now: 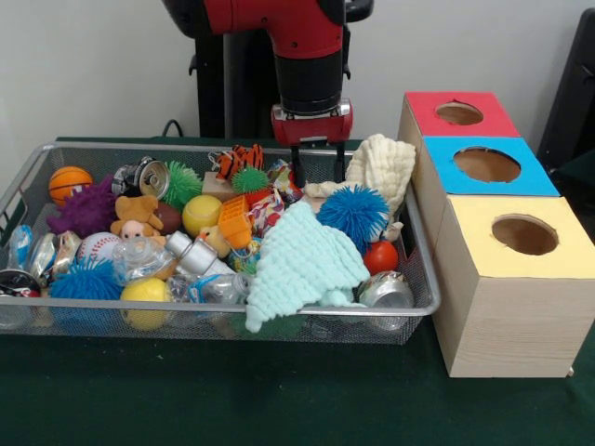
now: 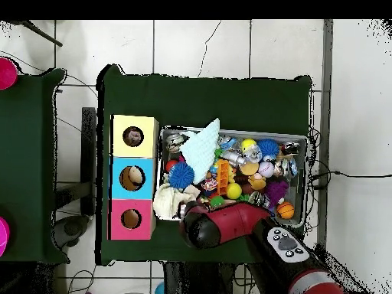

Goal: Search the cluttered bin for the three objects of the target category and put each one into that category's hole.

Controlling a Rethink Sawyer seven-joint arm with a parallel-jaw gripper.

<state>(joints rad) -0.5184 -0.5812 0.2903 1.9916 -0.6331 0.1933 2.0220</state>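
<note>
Yellow-topped box (image 1: 511, 297) nearest camera, right of bin (image 1: 232, 321); its hole (image 1: 525, 234) round, well apart from my gripper (image 1: 318, 172). Bin crammed with toys. Mint cloth (image 1: 302, 265) draped over near-right heap. Confetti-print film wads at bin's middle, toward far side. My 2 fingers spread, hovering at bin's far side, pinching nothing.

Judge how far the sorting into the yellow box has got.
Done: something shows inside the yellow box's hole, but it cannot be identified. In hand: nothing; the gripper hangs open over the far side of the bin. Left: at least one film wad lies in the bin.
</note>
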